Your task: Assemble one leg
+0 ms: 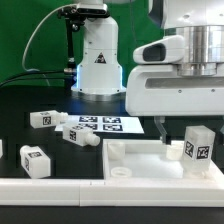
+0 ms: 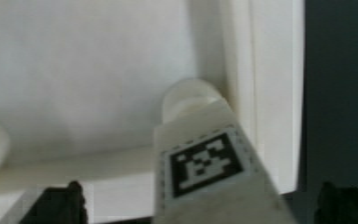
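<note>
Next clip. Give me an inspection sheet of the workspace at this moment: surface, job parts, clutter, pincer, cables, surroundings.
Surface: black table; the marker board lies flat on it.
Job's things: the upright leg stands on the white rimmed panel, near its edge. At least three loose legs lie on the table.
Clutter: nothing seen.
Grippers: the pincer is open, with one finger on each side of the upright leg and a gap on each side in the wrist view.
Cables: a white cable arches beside the robot base.
Surroundings: green backdrop.
</note>
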`<state>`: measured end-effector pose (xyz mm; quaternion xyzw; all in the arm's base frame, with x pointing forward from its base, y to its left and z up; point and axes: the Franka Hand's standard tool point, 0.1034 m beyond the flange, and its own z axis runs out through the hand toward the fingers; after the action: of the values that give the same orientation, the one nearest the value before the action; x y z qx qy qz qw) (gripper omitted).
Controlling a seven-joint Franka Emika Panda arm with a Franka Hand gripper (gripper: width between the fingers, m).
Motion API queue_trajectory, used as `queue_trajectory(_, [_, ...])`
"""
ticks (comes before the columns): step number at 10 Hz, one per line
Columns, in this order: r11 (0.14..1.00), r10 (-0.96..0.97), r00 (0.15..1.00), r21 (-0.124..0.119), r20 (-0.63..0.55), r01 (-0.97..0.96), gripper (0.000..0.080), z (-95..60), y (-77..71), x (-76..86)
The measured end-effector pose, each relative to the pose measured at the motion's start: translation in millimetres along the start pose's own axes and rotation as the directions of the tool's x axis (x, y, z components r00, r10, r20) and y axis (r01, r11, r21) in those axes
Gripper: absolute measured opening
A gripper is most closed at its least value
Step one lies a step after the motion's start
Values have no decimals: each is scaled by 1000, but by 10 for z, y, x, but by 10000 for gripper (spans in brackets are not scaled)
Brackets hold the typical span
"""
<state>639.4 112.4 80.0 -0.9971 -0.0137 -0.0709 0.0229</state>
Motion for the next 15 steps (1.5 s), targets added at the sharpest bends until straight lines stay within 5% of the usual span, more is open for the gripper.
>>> queue_trajectory(2, [999,-53,999,-4,-6,53,649,-2,10,11])
queue_trajectory(3, [999,-32,999,-5,-6,32,559,-1,9,10])
queue_trajectory(4, [1000,-11,1000,-4,-6,11,376,1,10,9])
queue_trajectory(5, [1000,30,1000,-4,-6,-30,376,3,10,8])
queue_trajectory(6, [994,105,994,-3,-6,-105,285,4,11,8])
queue_trajectory(9, [889,456,889,-8,-45,-457,285,9,18,-8])
queue_trajectory(12, [585,811,585,16,-35,-811,285,9,59,-15])
queue_trajectory(15, [124,991,125,38,43,-992,289,19,58,-36])
